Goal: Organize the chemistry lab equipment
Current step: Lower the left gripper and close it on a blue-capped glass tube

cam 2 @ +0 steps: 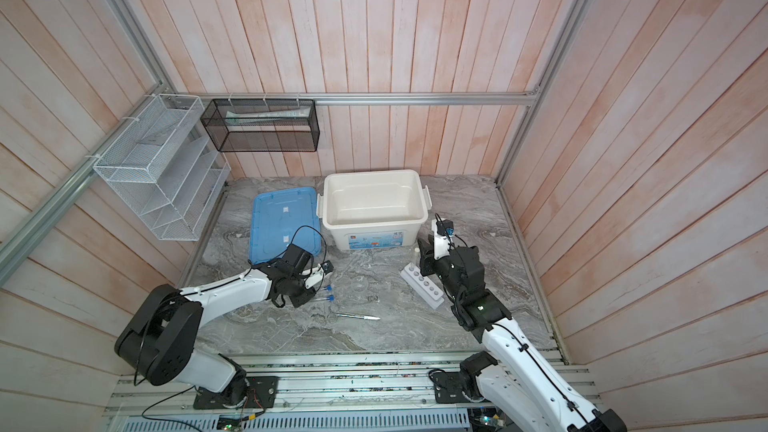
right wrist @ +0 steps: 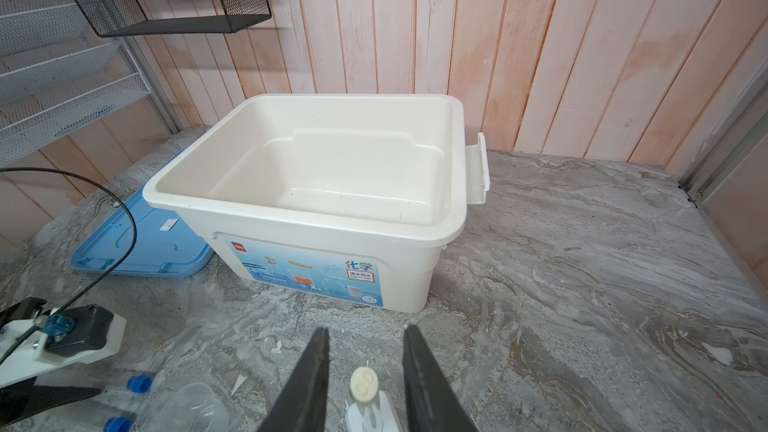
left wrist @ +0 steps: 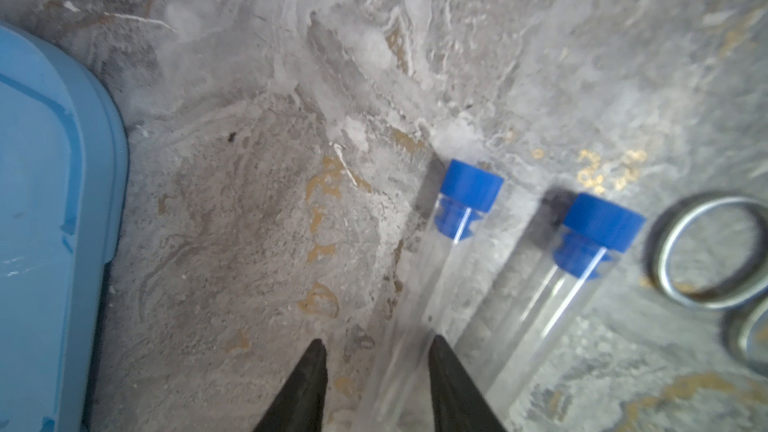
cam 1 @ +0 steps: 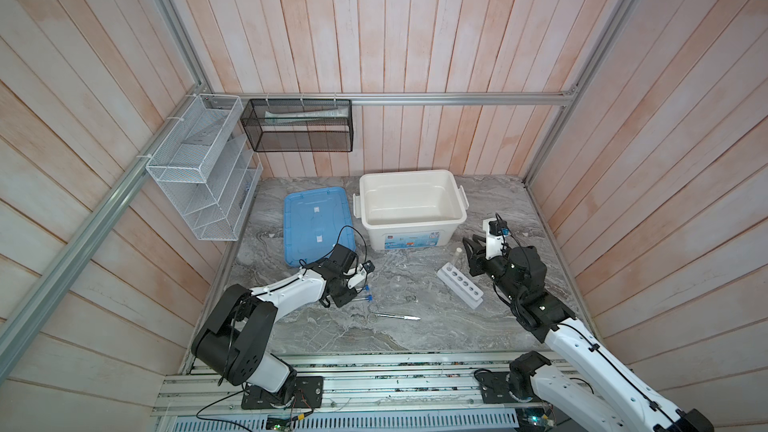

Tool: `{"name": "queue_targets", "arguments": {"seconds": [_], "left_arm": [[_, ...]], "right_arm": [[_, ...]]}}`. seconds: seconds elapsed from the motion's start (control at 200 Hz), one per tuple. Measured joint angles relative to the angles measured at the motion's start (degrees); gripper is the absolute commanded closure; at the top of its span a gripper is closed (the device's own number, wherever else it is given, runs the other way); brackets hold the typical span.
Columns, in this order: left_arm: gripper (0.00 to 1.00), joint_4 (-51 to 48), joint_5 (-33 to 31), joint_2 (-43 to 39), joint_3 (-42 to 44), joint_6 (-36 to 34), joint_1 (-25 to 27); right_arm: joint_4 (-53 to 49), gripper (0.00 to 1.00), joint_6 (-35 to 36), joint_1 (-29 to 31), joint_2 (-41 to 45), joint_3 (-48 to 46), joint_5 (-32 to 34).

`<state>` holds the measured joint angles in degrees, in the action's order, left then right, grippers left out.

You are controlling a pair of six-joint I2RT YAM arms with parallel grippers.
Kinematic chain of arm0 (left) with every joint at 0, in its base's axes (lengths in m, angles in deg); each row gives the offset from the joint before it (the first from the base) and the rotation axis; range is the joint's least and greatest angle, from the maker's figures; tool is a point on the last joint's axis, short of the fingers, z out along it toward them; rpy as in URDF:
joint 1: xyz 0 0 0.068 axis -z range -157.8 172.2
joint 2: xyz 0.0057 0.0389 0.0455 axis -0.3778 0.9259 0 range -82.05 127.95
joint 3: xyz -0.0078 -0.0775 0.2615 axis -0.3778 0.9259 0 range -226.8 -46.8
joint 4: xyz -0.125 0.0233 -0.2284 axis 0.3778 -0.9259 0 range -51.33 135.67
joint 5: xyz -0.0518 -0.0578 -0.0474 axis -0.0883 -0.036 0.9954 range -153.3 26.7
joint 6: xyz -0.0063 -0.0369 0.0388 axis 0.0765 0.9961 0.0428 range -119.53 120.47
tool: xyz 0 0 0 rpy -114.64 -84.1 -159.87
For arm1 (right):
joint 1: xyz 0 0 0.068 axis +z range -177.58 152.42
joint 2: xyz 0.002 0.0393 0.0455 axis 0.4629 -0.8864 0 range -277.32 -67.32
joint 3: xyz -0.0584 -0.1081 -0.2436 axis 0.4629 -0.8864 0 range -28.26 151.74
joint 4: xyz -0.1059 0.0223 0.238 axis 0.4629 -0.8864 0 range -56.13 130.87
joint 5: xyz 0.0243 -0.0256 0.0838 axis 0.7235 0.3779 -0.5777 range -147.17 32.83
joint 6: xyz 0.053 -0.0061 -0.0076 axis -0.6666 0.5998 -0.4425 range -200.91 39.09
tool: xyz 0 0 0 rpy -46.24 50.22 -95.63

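Observation:
Two clear tubes with blue caps lie side by side on the marble top, seen in both top views. My left gripper is open and straddles the body of one tube, which lies against one finger. A silver tool with ring handles lies beside them, and a clear dish sits nearby. The white-capped tube stands in the end hole of the white rack. My right gripper is open around it, with a gap on each side.
An open white bin stands at the back centre. Its blue lid lies flat to the left of it. A white wire rack and a black mesh rack hang on the walls.

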<state>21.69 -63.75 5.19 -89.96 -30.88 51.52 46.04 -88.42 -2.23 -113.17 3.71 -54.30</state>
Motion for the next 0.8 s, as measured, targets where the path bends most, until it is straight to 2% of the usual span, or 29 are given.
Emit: {"name": "queue_targets", "arguments": {"seconds": [0.265, 0.795], "left_arm": [[0.70, 1.2, 0.9, 1.3, -0.7, 0.0, 0.3], [0.81, 1.8, 1.8, 2.6, -1.6, -0.2, 0.4]], "right_arm": [[0.1, 0.68, -0.1, -0.2, 0.0, -0.2, 0.0], [0.5, 0.68, -0.4, -0.8, 0.0, -0.2, 0.0]]}}
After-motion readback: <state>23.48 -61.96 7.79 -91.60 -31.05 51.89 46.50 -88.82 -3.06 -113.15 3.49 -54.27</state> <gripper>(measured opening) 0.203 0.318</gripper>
